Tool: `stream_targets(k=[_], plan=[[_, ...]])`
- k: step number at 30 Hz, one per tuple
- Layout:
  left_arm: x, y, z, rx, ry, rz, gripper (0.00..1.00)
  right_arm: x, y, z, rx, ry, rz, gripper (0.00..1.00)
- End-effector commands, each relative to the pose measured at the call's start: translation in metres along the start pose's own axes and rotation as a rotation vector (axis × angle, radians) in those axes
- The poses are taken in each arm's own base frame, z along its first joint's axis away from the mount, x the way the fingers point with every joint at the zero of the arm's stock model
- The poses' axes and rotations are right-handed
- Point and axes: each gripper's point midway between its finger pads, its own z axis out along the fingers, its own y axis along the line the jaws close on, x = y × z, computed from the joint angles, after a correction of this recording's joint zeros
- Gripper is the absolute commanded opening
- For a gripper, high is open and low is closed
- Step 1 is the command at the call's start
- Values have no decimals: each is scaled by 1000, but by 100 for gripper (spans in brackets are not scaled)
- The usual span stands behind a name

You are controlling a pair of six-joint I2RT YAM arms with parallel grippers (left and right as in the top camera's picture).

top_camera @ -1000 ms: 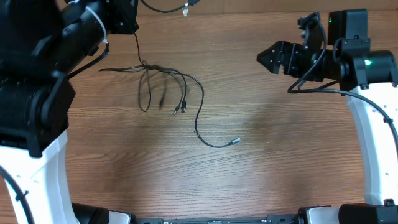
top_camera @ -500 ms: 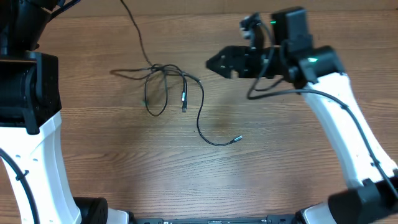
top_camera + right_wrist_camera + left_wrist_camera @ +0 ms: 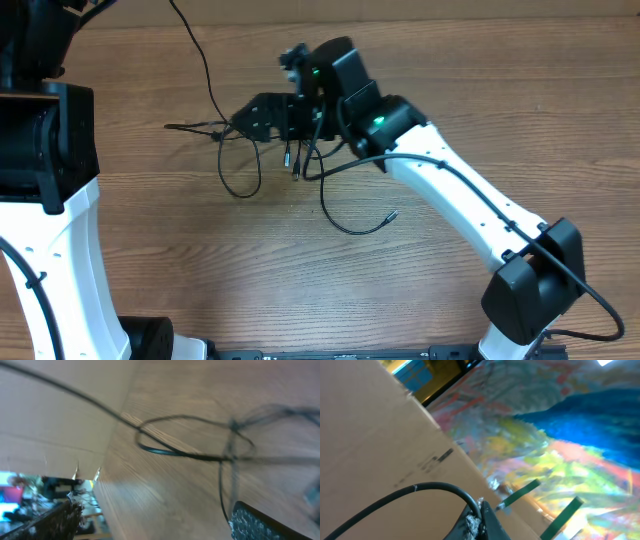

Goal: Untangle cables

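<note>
The cables (image 3: 243, 158) are thin black cords tangled at the table's back left, with small plugs (image 3: 291, 162) and one loose end (image 3: 391, 213) trailing right. One strand (image 3: 203, 70) rises from the knot and leaves the top edge of the overhead view. My left gripper (image 3: 479, 521) is out of the overhead view; in the left wrist view it is shut on a black cable (image 3: 420, 489), held up off the table. My right gripper (image 3: 243, 119) is open just above the knot. In the right wrist view its fingers (image 3: 262, 524) are spread wide, with the loop (image 3: 186, 454) and knot (image 3: 233, 425) ahead of my right gripper (image 3: 160, 527).
A cardboard wall (image 3: 55, 415) runs along the table's far edge. The white right arm (image 3: 455, 205) stretches across the wooden table (image 3: 300, 290) from the right. The left arm's base (image 3: 45, 150) stands at the left edge.
My right arm has swung left across the table, from the right side to over the tangle. The tangle has shifted slightly and the raised strand has moved left.
</note>
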Motion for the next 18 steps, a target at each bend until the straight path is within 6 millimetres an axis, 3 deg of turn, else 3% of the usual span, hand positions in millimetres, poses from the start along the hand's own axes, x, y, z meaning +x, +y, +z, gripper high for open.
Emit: stream_targets(k=[1,3,6,13,15,16,18], plan=[[-10,-25,-6,71,-38,-66,4,-12,19,5,-28,-67,-225,95],[-11,-29,-7,86,-36,-76,4,-14,26,8,-43,-86,-305,95],[-4,-35,-9,107,7,-72,4,-21,18,20,-17,-126,-338,94],[8,-47,-11,161,88,-130,4,-48,19,49,-93,-265,-427,82],[8,-47,-11,162,85,-119,4,-51,21,50,-102,-283,-437,71],[8,-45,-11,154,84,-98,4,-52,20,49,-97,-288,-437,49],[12,-32,-10,105,96,-82,4,-55,16,48,-79,-295,-429,41]])
